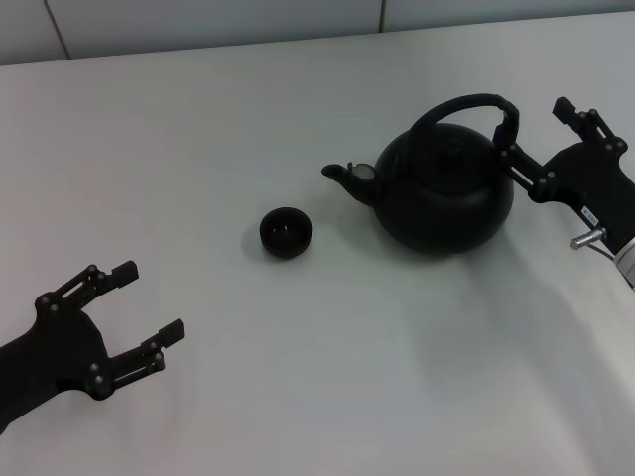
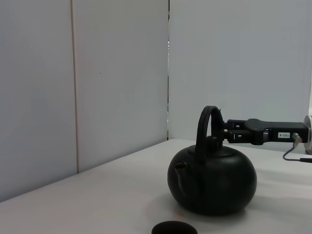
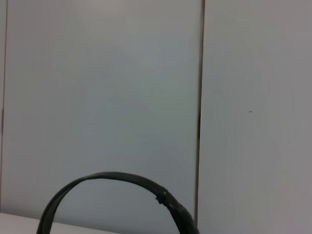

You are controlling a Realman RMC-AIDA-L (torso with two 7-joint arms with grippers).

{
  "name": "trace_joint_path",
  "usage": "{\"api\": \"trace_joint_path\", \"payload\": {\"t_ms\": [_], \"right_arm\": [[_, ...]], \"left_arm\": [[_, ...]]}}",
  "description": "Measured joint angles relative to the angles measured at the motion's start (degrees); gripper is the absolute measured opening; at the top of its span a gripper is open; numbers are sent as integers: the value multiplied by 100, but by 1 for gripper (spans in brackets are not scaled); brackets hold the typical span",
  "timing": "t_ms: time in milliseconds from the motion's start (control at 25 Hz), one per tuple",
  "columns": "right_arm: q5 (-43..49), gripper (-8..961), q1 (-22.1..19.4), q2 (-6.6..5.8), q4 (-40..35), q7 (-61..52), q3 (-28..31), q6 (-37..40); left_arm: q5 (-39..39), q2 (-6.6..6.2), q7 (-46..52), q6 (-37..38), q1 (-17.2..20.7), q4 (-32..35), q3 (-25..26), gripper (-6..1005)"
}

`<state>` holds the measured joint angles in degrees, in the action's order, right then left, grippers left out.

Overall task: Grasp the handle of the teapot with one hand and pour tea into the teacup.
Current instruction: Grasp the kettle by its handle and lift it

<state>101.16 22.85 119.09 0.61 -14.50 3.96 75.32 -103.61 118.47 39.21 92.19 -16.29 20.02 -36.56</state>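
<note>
One right gripper (image 1: 536,139), reaching level from the far right side, fingers spread wide, one on each side of the handle (image 1: 466,107) near its right joint; contact cannot be told. Teapot (image 1: 442,188) upright on the table (image 1: 298,397) just before it, spout facing away toward the teacup (image 1: 286,231) beyond. One left gripper (image 1: 139,302), spread wide, low and well apart from both.

Matt black teapot (image 1: 442,193), right of centre in the head view, faintly sheened like cast metal, with smooth black handle (image 1: 466,109) arching above. Small dark teacup (image 1: 286,231) near centre, dull-finished. Smooth matt white table (image 1: 198,139) throughout. Black, lightly glossy linkage on left gripper (image 1: 149,302), lower left, and right gripper (image 1: 531,134), upper right. Flat matt pale wall panels (image 2: 117,73) behind.
</note>
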Motion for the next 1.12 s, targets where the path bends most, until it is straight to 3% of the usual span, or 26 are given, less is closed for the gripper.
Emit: {"api": "trace_joint_path", "payload": {"t_ms": [280,600,800,1040,1120], "right_arm": [[0,775,22,8,26,-1,50,-1],[0,577,42,9,36,-1,35,32],[0,323,67,9,41,-7,29,28],[0,105,97,9,44,-8,33,30],[0,98,112,9,47,-9,46,36]], "left_arm": [[46,0,15,1,-6,2,0,851],[54,0,24,5,-6,2,0,850],[54,0,32,9,-11,2,0,850],[53,0,34,6,-14,2,0,850],[54,0,34,4,-14,2,-1,850]]}}
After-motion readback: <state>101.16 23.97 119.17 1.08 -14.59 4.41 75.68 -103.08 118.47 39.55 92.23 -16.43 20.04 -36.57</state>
